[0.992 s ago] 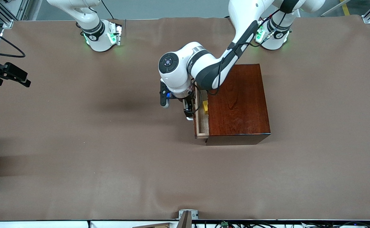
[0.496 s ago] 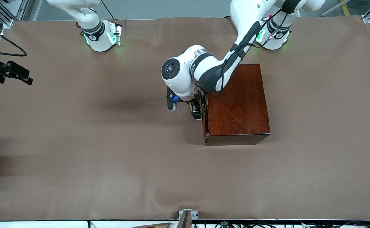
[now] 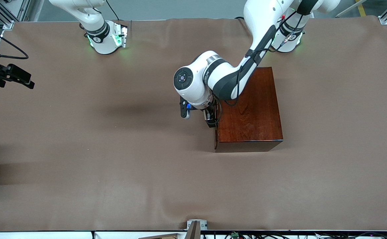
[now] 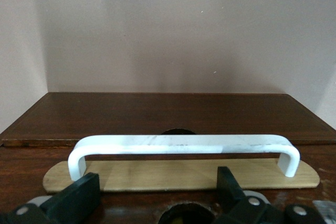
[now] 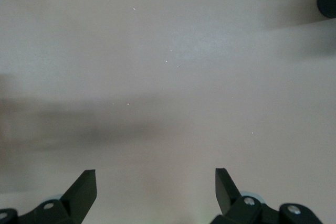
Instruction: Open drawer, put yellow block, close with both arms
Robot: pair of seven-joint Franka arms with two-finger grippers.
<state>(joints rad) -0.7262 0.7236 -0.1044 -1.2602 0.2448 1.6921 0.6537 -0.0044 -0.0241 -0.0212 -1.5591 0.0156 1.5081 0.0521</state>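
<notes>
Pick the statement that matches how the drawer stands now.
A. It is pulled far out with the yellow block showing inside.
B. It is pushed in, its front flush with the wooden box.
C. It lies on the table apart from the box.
B: in the front view the drawer sits flush in the wooden box, no tray showing, with the open left gripper at its white handle.

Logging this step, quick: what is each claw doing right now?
Left claw: open, fingers apart at the drawer's white handle, gripping nothing.
Right claw: open, empty, over bare table; that arm waits.
</notes>
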